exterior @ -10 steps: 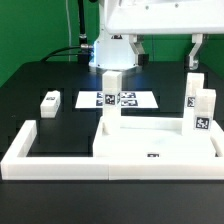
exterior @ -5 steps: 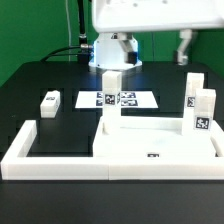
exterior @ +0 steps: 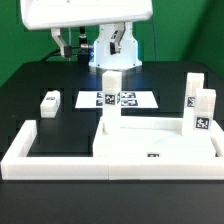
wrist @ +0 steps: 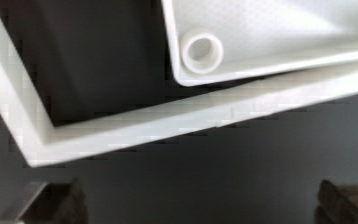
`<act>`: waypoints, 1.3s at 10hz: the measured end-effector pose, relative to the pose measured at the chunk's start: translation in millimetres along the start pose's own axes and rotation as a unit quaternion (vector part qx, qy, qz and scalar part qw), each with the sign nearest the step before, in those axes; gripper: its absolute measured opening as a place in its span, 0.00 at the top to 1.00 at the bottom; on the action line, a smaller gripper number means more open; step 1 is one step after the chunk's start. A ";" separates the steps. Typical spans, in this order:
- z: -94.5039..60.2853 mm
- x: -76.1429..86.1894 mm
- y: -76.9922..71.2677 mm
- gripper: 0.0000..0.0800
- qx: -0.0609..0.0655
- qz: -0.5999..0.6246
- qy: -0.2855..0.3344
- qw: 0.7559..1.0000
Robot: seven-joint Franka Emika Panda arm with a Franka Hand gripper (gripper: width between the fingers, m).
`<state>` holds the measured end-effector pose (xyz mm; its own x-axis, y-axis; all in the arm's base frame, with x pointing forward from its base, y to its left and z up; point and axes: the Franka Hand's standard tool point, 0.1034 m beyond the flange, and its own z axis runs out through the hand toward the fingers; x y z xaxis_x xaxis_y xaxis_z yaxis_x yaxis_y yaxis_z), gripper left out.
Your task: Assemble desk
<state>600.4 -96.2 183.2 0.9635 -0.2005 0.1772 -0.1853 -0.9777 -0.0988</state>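
The white desk tabletop (exterior: 150, 142) with a raised rim lies inside the U-shaped frame (exterior: 60, 165). One tagged leg (exterior: 111, 92) stands upright at the tabletop's far corner on the exterior view's left. Two more legs (exterior: 199, 105) stand at the exterior view's right. A fourth leg (exterior: 50, 101) lies on the table at the exterior view's left. My gripper (exterior: 66, 44) hangs high over the front, left of the robot base, open and empty. In the wrist view the gripper (wrist: 197, 205) is above a tabletop corner with a round hole (wrist: 202, 48) and a frame corner (wrist: 69, 125).
The marker board (exterior: 118, 99) lies flat behind the tabletop. The robot base (exterior: 118, 45) stands at the back centre. A large white arm link (exterior: 85, 10) fills the top of the exterior view. The table surface is black.
The arm has swung from the exterior view's right to its left. The gripper fingers moved from the upper right to the upper left. The desk parts have not moved.
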 end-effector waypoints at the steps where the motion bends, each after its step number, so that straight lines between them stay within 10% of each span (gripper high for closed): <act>1: 0.0 0.0 2.5 0.19 -0.001 -0.013 0.000 1.000; 3: 3.5 -1.8 6.9 0.19 -0.005 -0.093 -0.001 0.996; 7: 45.8 -40.8 75.0 0.19 -0.028 -0.161 -0.041 0.986; 13: 61.9 -65.0 89.8 0.19 -0.026 -0.130 -0.171 0.976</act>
<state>533.1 -167.2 102.3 0.9858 0.0784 -0.1488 0.0728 -0.9964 -0.0429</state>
